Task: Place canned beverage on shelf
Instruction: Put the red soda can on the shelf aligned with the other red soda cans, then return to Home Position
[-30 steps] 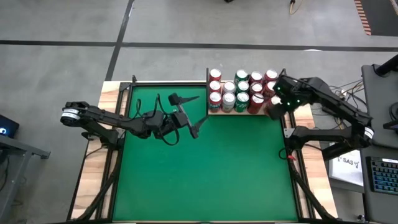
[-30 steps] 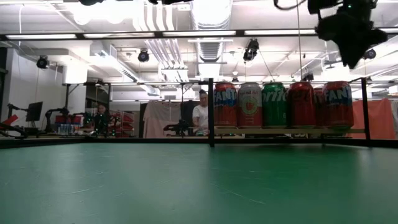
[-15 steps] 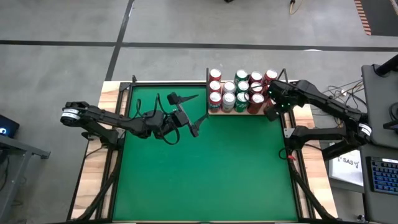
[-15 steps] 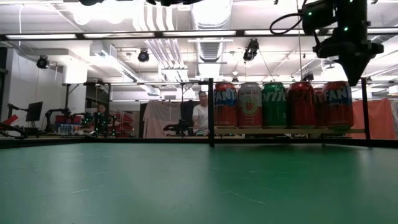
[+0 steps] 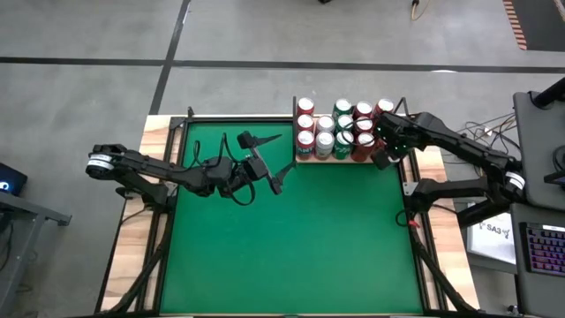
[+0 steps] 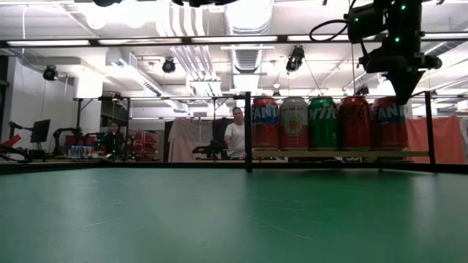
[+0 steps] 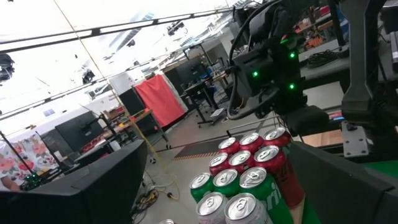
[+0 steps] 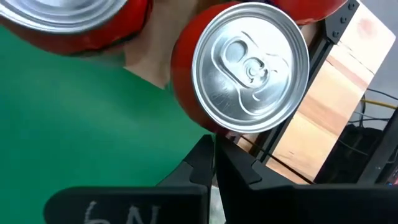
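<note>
My two dark arms, as they looked

My left arm (image 5: 168,175) was black, jointed, with a pale silver base cap and looping cables; my right arm (image 5: 459,146) wore small green lights near the wrist, and my right pincer (image 8: 214,163) had matte black wedge-shaped fingers

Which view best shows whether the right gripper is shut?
The right wrist view: the right gripper has its fingers pressed together, empty, beside a red can. The high view shows it small by the shelf; the low view shows it from the side.
</note>
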### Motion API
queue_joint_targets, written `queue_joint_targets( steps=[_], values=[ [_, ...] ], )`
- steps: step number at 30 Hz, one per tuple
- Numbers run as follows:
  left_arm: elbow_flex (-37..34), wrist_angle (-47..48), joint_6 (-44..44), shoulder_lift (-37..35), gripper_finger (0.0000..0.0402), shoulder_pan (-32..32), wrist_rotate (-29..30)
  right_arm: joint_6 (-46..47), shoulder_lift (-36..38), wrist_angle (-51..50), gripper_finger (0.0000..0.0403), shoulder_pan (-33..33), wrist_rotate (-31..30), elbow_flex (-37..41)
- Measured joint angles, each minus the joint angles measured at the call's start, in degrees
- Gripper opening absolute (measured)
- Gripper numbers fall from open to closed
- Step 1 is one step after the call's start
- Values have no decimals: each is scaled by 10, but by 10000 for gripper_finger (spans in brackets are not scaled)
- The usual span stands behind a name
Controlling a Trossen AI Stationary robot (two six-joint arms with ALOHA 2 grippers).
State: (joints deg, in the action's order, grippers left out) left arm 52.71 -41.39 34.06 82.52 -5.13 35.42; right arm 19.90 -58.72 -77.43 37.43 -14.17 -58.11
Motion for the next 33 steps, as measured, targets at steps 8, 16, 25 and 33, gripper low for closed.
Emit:
queue_joint_targets(
  steps=[8, 16, 25, 33],
  values=[
    [0, 19, 0, -6, 377, -26, 69, 5, 36, -25, 9, -8, 29, -10],
    [0, 267, -43, -102, 377, -141, -12, -5, 221, 135, 9, -97, 89, 17],
    [-35, 440, -183, -226, 377, -160, -183, -41, 378, 325, 9, -215, 111, 91],
    [-173, 327, -191, -363, 377, -159, -176, -93, 397, 449, 9, -278, 126, 167]
  ],
)
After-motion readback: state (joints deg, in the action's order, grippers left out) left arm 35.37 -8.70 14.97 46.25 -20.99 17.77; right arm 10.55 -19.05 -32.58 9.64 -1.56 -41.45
